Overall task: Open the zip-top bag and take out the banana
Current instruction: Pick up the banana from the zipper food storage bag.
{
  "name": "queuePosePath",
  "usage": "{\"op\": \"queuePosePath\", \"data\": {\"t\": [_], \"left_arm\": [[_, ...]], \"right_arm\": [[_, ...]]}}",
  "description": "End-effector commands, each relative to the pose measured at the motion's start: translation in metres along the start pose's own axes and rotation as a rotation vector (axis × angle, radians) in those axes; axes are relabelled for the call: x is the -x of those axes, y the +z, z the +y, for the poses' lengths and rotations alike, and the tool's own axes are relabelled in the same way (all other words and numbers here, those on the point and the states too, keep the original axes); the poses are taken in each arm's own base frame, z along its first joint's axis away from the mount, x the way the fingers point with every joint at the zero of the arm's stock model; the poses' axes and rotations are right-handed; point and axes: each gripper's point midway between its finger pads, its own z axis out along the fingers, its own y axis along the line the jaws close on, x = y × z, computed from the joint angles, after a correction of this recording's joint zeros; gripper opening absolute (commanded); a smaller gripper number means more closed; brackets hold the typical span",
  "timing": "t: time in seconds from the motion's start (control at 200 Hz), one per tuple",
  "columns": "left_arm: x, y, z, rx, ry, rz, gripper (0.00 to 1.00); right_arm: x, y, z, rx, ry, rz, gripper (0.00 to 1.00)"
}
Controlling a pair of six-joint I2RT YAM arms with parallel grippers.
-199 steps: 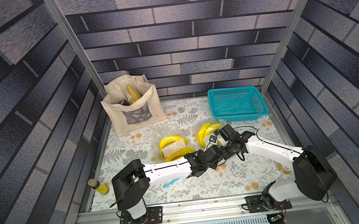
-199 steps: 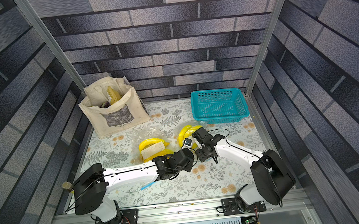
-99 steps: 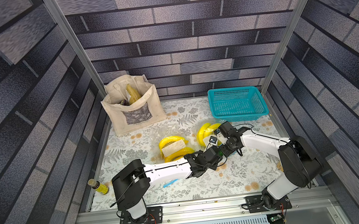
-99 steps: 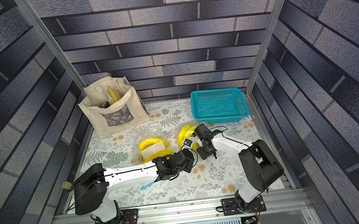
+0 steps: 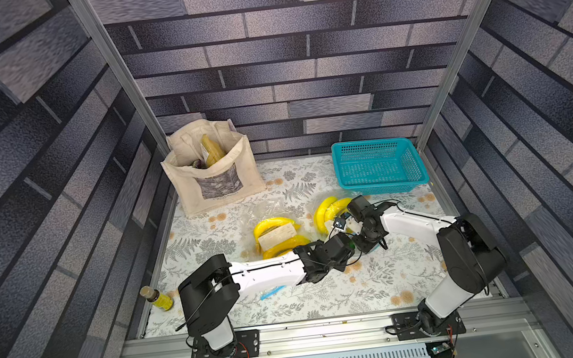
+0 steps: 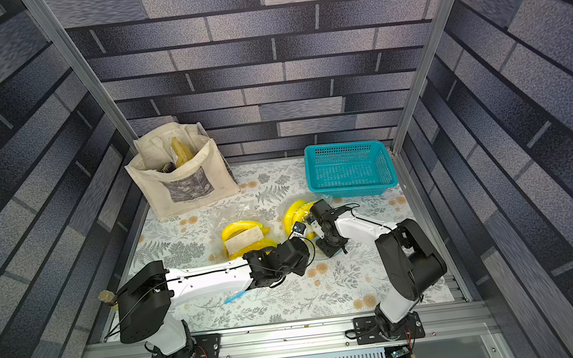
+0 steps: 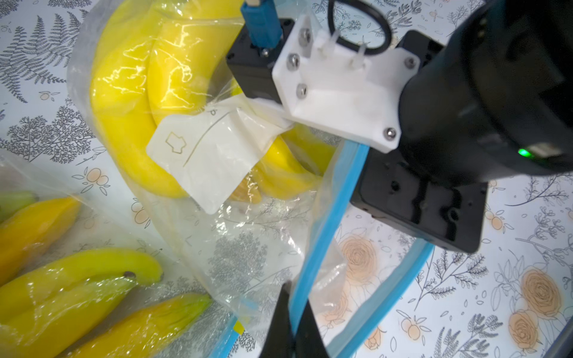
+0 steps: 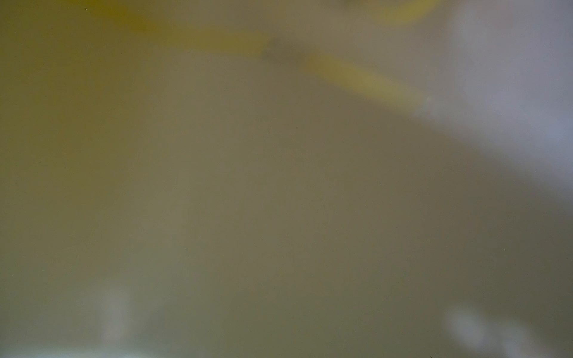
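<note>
- Black jaws of the left pincer (image 7: 294, 305) were pressed together on the blue zip rim (image 7: 338, 198) of the bag (image 7: 248, 248), at one side of its mouth.
- Mouth of the bag stood open: the two blue rims were apart, and the right pincer (image 5: 337, 222) reached in between them.
- Bananas (image 7: 124, 108) lay inside the bag, just past the right pincer and deeper from the mouth. The right arm was clearly the nearer one.
- Their curved long axis ran, as I judge, across the line of reach, so a grip around the middle of one fruit seemed possible.
- Fingers of the right pincer were hidden under its camera mount (image 7: 338, 93) and a white label (image 7: 204, 155). I could not tell whether they were spread or closed, nor whether they touched a banana.
- Right wrist view gave only a yellow-grey blur.
- Second bag (image 5: 266, 209), also with bananas, lay just beside, toward the left arm, and I think it was easy to confuse with the first.
</note>
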Motion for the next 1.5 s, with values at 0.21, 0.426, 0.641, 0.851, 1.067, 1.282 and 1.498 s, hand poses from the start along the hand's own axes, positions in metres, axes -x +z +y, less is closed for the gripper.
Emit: {"op": "queuePosePath", "data": {"t": [0.21,0.426,0.641,0.851,1.067,1.282,1.498], "left_arm": [[-0.007,-0.001,0.007,0.012,-0.023,0.016,0.0],[-0.008,0.001,0.006,0.007,-0.022,0.023,0.0],[-0.005,0.003,0.0,-0.016,-0.031,0.01,0.0],[-0.004,0.001,0.003,-0.009,-0.035,0.006,0.0],[-0.004,0.002,0.002,-0.014,-0.034,0.009,0.0],[-0.005,0.003,0.003,-0.011,-0.036,0.01,0.0],[-0.007,0.006,0.003,-0.01,-0.025,0.021,0.0]], "right_arm": [[0.004,0.001,-0.004,-0.018,0.031,-0.029,0.35],[0.009,-0.005,-0.01,-0.055,0.046,-0.081,0.46],[0.017,-0.002,-0.014,-0.079,0.015,-0.107,0.46],[0.008,0.006,-0.007,-0.041,-0.008,-0.053,0.37],[0.002,0.012,-0.005,-0.033,-0.019,0.002,0.24],[-0.005,0.014,0.0,-0.01,0.004,0.031,0.19],[0.003,-0.007,0.016,0.084,0.066,-0.02,0.11]]}}
